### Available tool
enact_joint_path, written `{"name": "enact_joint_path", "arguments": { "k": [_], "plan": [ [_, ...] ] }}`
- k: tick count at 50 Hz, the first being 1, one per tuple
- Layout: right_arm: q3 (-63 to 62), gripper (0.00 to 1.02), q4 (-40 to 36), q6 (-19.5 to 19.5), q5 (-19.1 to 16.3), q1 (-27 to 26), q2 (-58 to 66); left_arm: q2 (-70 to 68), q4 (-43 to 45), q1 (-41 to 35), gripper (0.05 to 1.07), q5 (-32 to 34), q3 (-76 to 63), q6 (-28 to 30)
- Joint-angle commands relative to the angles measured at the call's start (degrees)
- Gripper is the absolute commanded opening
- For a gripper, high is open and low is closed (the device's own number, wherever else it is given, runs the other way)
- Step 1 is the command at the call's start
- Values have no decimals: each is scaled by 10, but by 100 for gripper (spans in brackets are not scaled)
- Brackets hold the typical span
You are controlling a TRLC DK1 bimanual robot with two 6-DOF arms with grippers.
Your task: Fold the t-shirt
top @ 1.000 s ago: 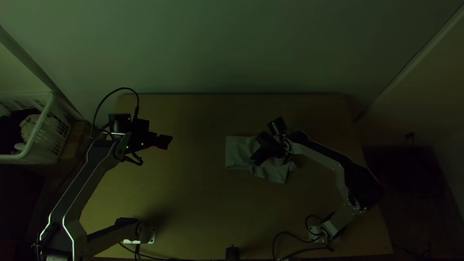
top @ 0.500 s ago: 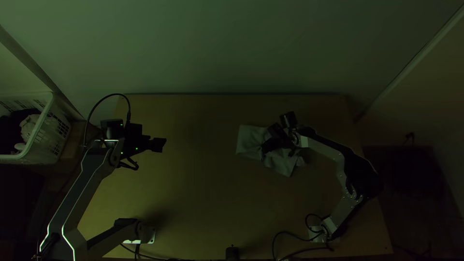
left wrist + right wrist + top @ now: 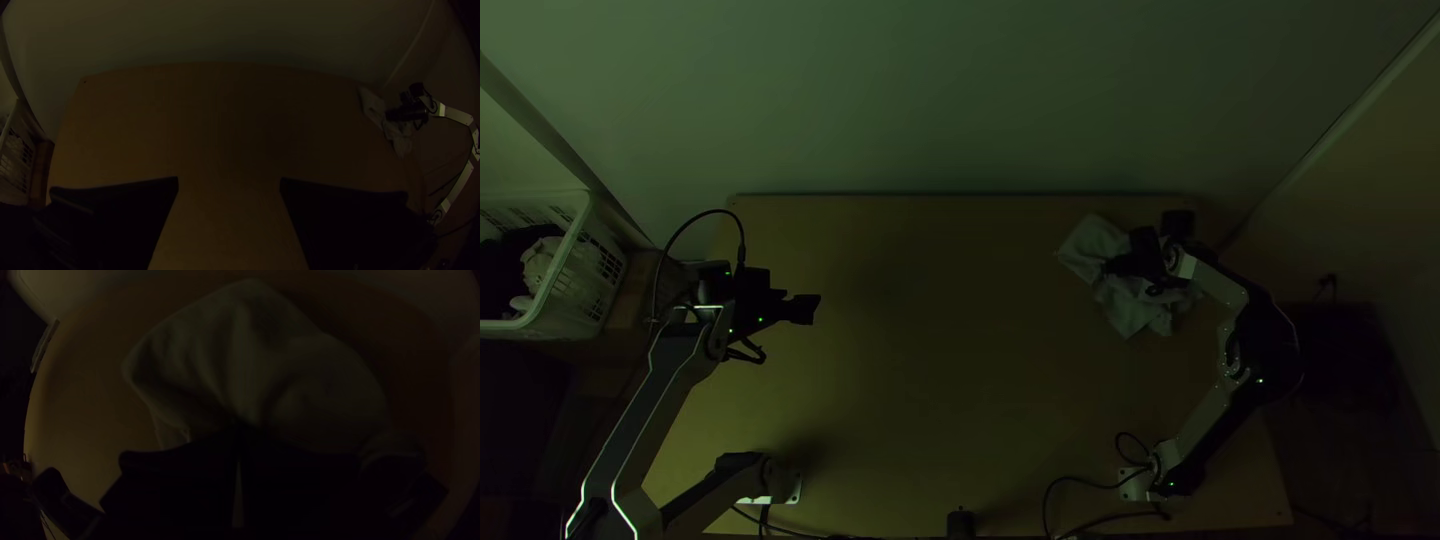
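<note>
Pale and crumpled, the t-shirt (image 3: 1088,248) is seen in the top view at the far right part of the wooden table (image 3: 910,400), bunched towards its middle, with one flatter corner spread out towards the table's centre. Its middle is covered there by the black right gripper (image 3: 1114,267), so the folds underneath are hidden. In the right wrist view, the tips of the right gripper (image 3: 237,429) are brought together and folds of cloth are gathered into them; a narrow slit is left between the fingers farther back. Which part of the garment is pinched cannot be told, nor whether any of it is lifted.

From the left wrist view, the cloth is seen side-on, partly blocked by that same gripper. The left gripper (image 3: 816,309) is held above the table's left part, well apart from the cloth; its fingers are spread wide, with nothing gripped and wood seen between them.

Beyond the table's left edge, a white plastic basket (image 3: 572,270) is filled with pale and dark cloth (image 3: 542,262). A black cable (image 3: 698,214) is looped above the left arm, and another cable (image 3: 1080,481) is laid beside the right arm's base.
</note>
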Motion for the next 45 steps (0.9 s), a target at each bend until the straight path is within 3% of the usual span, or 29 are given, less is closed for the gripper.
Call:
{"name": "enact_joint_path", "arguments": {
  "k": [1,8,24,26,30,32,35,45],
  "plan": [
    [28,2,10,-15,28,-35,35,-22,6,4,103,-1,-22,3],
    [81,2,9,-14,34,-65,75,-44,6,14,103,-1,-38,3],
    [103,4,9,-11,51,-68,86,-109,-4,31,103,-1,-79,11],
    [96,20,7,-9,50,-68,76,-118,-4,33,103,-1,-84,11],
    [79,77,-4,-2,50,-68,47,-132,-3,40,103,-1,-93,12],
    [73,96,-17,-1,50,-68,31,-138,-3,44,103,-1,-98,13],
    [58,99,-40,-1,50,-68,-3,-150,2,46,103,-1,-109,14],
    [-33,99,-19,21,49,-59,-176,-196,20,44,103,4,-156,27]
  ]
}}
